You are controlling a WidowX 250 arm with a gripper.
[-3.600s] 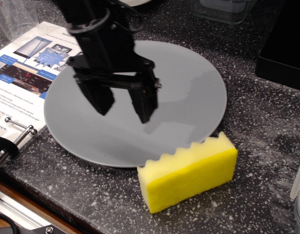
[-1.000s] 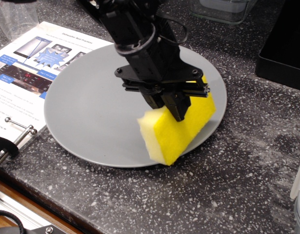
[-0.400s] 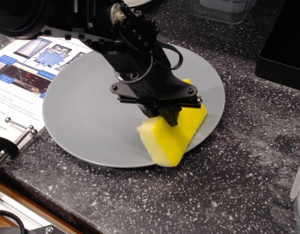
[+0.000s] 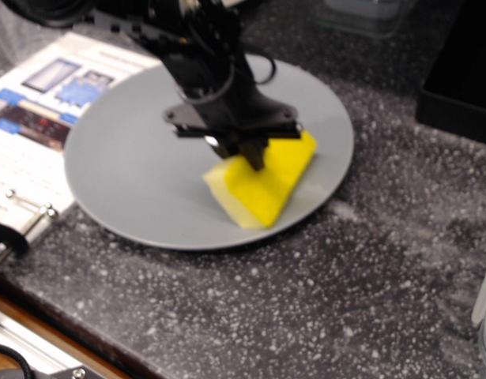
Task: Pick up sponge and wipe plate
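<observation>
The grey plate lies on the dark speckled counter, left of centre. The yellow sponge is tilted on the plate's right part, near its front rim. My black gripper comes down from the upper left and is shut on the sponge at its top middle. The frame is blurred, so the sponge's wavy edge does not show.
A printed leaflet lies under the plate's left edge. A metal handle sits at the left front. A black box stands at the right back, a clear container at the top. The counter's front edge runs along the lower left.
From open above the plate with the sponge on the counter, my gripper now holds the sponge. In the last second it moved left and further onto the plate; the plate shifted slightly.
</observation>
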